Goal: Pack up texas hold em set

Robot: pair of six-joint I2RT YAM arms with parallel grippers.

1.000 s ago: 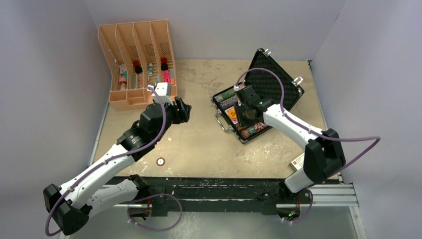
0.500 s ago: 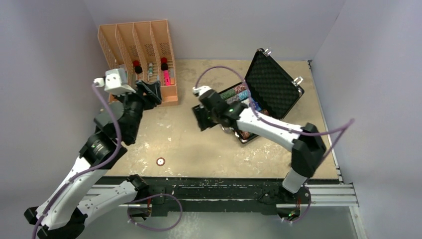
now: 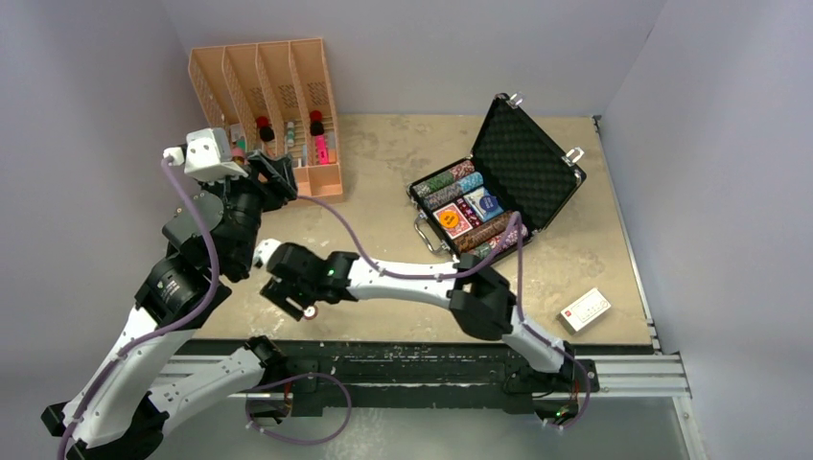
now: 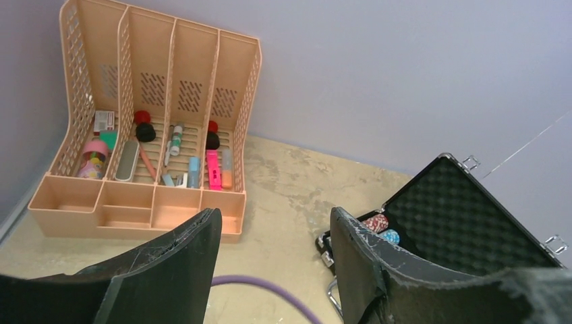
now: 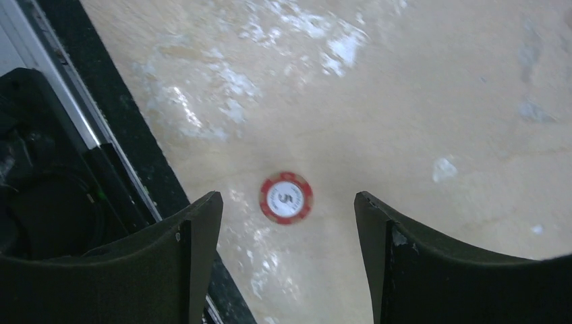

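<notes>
The black briefcase (image 3: 436,196) lies open at the back right, its foam lid (image 3: 527,158) upright, with rows of coloured chips and a red-backed card deck (image 3: 452,220) inside. One loose red chip (image 3: 309,311) lies near the table's front edge at the left. My right gripper (image 3: 292,299) hovers right over it, open. In the right wrist view the chip (image 5: 286,198) lies flat on the table between the spread fingers, touching neither. My left gripper (image 3: 280,177) hangs open and empty near the orange rack. Its own view shows the briefcase (image 4: 459,216) far to the right.
The orange four-slot rack (image 3: 264,125) with bottles and pens stands at the back left. A white box (image 3: 585,309) lies at the front right. The black front rail (image 5: 121,155) runs just beside the chip. My right arm's purple cable (image 4: 270,287) crosses below the left gripper.
The right arm swung from the briefcase across to the front left, over the loose chip, and its jaws opened. The left arm drew back toward the rack.
</notes>
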